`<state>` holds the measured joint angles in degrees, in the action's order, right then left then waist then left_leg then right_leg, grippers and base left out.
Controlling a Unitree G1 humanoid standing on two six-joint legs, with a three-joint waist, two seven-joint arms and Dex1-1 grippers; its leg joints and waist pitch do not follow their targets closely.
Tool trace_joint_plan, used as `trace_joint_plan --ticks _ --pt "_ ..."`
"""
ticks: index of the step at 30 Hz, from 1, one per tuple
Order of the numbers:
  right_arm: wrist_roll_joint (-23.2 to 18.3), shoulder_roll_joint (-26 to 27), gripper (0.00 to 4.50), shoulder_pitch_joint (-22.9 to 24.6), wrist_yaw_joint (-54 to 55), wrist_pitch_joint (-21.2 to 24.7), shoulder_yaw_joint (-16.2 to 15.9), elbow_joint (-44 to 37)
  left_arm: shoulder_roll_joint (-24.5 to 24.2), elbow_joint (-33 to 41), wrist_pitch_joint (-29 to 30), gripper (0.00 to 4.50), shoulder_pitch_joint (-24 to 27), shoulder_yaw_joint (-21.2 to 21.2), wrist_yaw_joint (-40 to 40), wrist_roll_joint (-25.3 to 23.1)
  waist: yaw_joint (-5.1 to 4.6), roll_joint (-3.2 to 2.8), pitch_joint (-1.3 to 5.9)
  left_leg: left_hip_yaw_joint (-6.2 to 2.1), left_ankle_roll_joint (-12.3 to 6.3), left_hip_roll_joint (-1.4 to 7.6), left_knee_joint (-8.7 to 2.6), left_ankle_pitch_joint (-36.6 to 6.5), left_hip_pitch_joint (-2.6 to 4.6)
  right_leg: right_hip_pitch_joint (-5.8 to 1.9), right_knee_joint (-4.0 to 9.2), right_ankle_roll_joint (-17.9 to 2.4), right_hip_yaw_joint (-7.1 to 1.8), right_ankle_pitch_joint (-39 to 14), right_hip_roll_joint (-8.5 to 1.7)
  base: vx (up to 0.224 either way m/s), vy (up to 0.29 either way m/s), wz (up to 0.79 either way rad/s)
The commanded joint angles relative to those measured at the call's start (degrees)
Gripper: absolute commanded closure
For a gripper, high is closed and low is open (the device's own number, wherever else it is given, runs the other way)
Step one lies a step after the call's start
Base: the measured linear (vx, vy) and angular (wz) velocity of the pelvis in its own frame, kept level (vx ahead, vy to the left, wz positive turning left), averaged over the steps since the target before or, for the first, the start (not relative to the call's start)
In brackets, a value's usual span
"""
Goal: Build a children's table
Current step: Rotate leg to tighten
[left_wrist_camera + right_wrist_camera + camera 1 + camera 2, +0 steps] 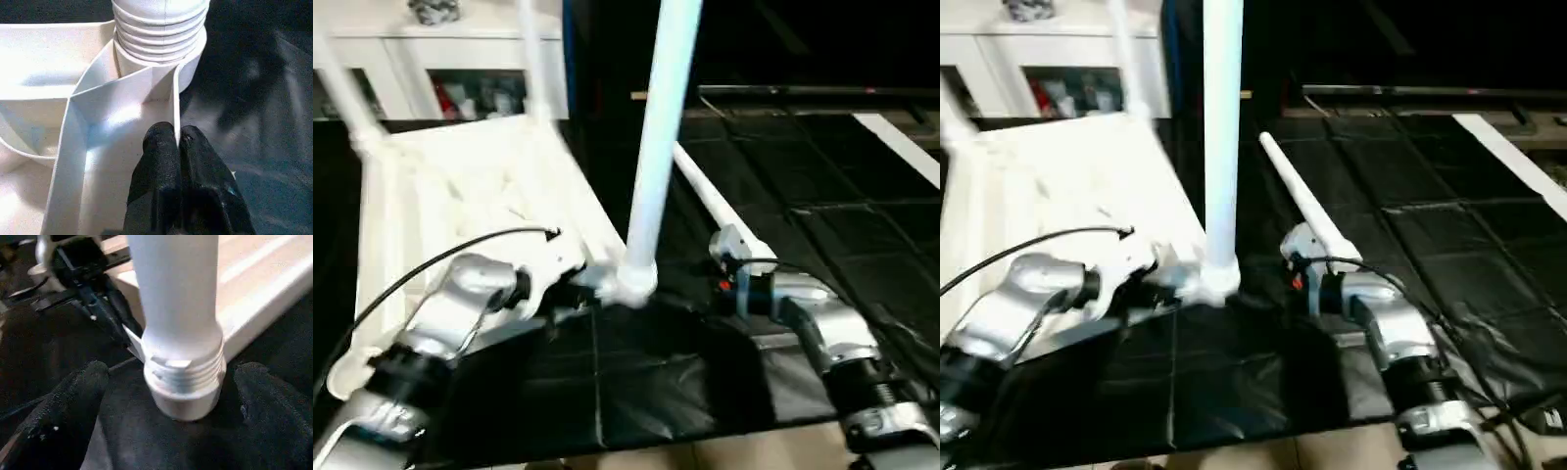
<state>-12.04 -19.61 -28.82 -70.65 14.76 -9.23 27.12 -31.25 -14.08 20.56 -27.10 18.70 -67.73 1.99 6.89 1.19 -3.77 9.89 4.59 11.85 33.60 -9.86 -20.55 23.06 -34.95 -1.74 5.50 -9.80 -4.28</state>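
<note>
The children's table top [460,176] lies upside down on the black mat, ribbed side up. One white leg [661,127] stands upright with its threaded end in the near corner socket [631,284]. My left gripper [177,142] is shut on a thin rib [173,98] of the table top just beside that socket. My right gripper [173,379] is open, with one black finger [73,401] on each side of the leg's threaded base [183,377], and neither finger touches it. Two more legs [342,88] [533,59] rise from the far corners.
A loose white leg [715,206] lies on the black mat [822,225] right of the table top, just beyond my right gripper. A white cabinet [440,59] with glass doors stands behind. The mat's front edge and bare floor [705,452] are close to me.
</note>
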Motion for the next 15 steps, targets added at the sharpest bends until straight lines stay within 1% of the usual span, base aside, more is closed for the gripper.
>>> trace_joint_plan --ticks 1,2,3,4,5,6,7,8,10,12,13,15 --pt "0.55 -0.77 0.07 -1.0 -1.84 -0.92 -1.09 -0.62 0.11 2.35 -2.6 4.5 -0.42 2.68 -4.03 0.49 -0.26 -0.79 4.0 -0.29 -0.75 1.69 -3.92 -15.42 0.88 -2.71 4.86 -9.71 -3.22 -19.17 -4.03 0.0 0.0 0.0" --pt "1.0 -0.7 0.07 -1.28 -1.67 -1.51 -1.33 -0.23 -0.12 2.25 -2.86 4.5 -0.45 2.88 -4.36 0.36 -0.17 -0.81 3.94 -0.29 -0.41 1.78 -3.97 -15.84 1.12 -2.52 4.94 -9.66 -3.28 -19.6 -4.05 0.0 0.0 0.0" --pt "1.34 -0.64 0.07 -1.5 -1.53 -1.96 -1.52 0.07 -0.3 2.18 -3.06 4.5 -0.48 3.02 -4.61 0.26 -0.17 -0.81 3.94 -0.29 -0.41 1.78 -3.97 -15.84 1.12 -2.52 4.94 -9.66 -3.28 -19.6 -4.05 0.0 0.0 0.0" --pt "2.03 -0.37 0.07 -2.16 -1.22 -3.14 -1.93 0.94 -0.68 1.95 -3.71 4.5 -0.55 3.28 -5.58 0.13 -0.11 -0.77 3.99 -0.34 0.02 1.76 -4.02 -16.11 1.09 -2.56 4.89 -9.82 -3.29 -19.56 -4.14 0.0 0.0 0.0" --pt "2.53 -0.11 0.07 -2.69 -1.11 -4.0 -2.19 1.67 -0.99 1.75 -4.31 4.5 -0.61 3.47 -6.39 0.08 -0.25 -0.74 4.02 -0.42 0.2 1.66 -4.1 -15.89 0.79 -2.83 4.77 -9.74 -3.23 -19.61 -4.13 0.0 0.0 0.0" --pt "2.78 0.09 0.07 -3.04 -1.22 -4.56 -2.41 2.22 -1.19 1.62 -4.77 4.5 -0.68 3.67 -6.8 -0.08 -0.3 0.22 4.02 -0.32 0.0 1.68 -4.09 -15.54 0.73 -2.87 4.84 -9.42 -3.23 -19.8 -4.12 0.0 0.0 0.0" --pt "2.78 0.09 0.07 -3.04 -1.22 -4.56 -2.41 2.22 -1.19 1.62 -4.77 4.5 -0.68 3.67 -6.8 -0.08 -0.14 -0.12 4.02 -0.43 0.01 1.71 -4.07 -15.33 0.84 -2.8 4.61 -9.47 -3.27 -19.94 -4.24 0.0 0.0 0.0" --pt "3.27 0.31 0.07 -3.48 -2.01 -5.67 -3.16 3.11 -1.45 1.48 -5.37 4.5 -0.82 4.02 -7.35 -0.21 -0.18 -0.24 4.03 -0.37 -0.02 1.76 -4.03 -15.16 0.86 -2.7 4.69 -9.39 -3.29 -20.16 -4.25 0.0 0.0 0.0" --pt "3.34 0.35 0.07 -3.54 -2.79 -5.76 -3.64 3.29 -1.52 1.46 -5.53 4.5 -0.88 4.12 -7.47 -0.25 -0.2 -0.2 4.03 -0.38 -0.15 1.76 -4.06 -14.69 0.69 -2.84 4.59 -9.3 -3.34 -19.49 -4.23 0.0 0.0 0.0" --pt "3.27 0.34 0.07 -3.67 -3.82 -5.98 -4.29 3.62 -1.65 1.16 -6.12 4.5 -1.03 4.29 -7.79 -0.22 -0.27 -0.17 4.12 -0.33 -0.4 1.75 -3.99 -13.58 0.61 -2.91 4.32 -9.9 -3.32 -17.31 -4.11 0.0 0.0 0.0" --pt "3.27 0.34 0.07 -3.67 -3.82 -5.98 -4.29 3.62 -1.65 1.16 -6.12 4.5 -1.03 4.29 -7.79 -0.22 -0.27 -0.17 4.12 -0.33 -0.4 1.75 -3.99 -13.58 0.61 -2.91 4.32 -9.9 -3.32 -17.31 -4.11 0.0 0.0 0.0" --pt "3.26 0.65 0.07 -3.85 -4.18 -6.17 -4.52 4.02 -1.62 0.65 -6.67 4.5 -1.26 4.42 -7.9 -0.39 -0.23 -0.31 4.17 -0.31 -0.52 1.73 -3.95 -13.19 0.56 -2.96 4.22 -10.16 -3.34 -16.6 -4.12 0.0 0.0 0.0"
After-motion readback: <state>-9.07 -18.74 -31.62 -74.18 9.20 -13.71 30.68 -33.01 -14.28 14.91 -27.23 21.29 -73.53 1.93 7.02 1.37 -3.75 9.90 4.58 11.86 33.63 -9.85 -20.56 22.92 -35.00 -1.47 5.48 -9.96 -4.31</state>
